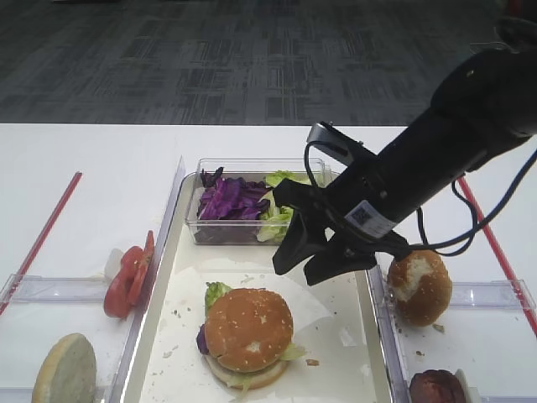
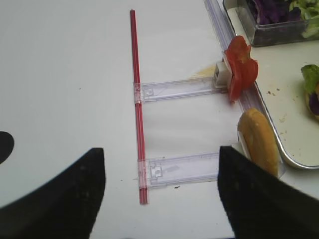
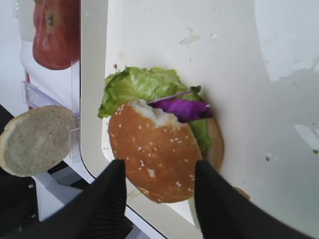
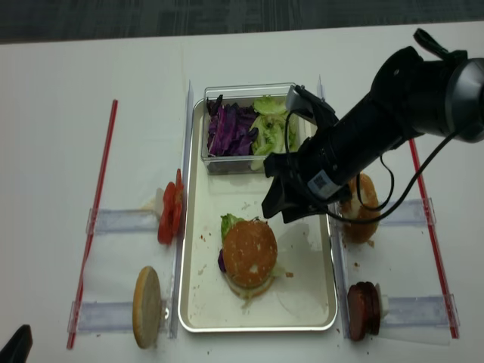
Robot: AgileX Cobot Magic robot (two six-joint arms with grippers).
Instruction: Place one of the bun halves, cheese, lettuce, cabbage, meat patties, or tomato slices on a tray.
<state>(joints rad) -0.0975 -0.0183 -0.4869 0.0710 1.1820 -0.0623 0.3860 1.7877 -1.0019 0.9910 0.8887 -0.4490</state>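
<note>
The golden-brown speckled bun top (image 1: 248, 327) (image 4: 249, 252) caps a stack on the long tray (image 4: 257, 327). Lettuce (image 3: 134, 84) and purple cabbage (image 3: 185, 108) stick out from under it. My right gripper (image 1: 312, 252) (image 4: 283, 208) hovers open and empty above the tray, up and to the right of the stack. In the right wrist view the bun top (image 3: 155, 149) shows below, between its fingers (image 3: 112, 199). My left gripper (image 2: 159, 154) is open over bare table, left of the tomato slices (image 2: 241, 67) (image 1: 127, 281).
A clear box (image 1: 252, 231) of cabbage and lettuce stands at the tray's far end. A pale bun half (image 1: 65, 369) leans at the left. A torn bun (image 1: 419, 285) and a meat patty (image 1: 436, 388) sit on the right. Red straws (image 1: 46, 231) (image 1: 495, 243) edge both sides.
</note>
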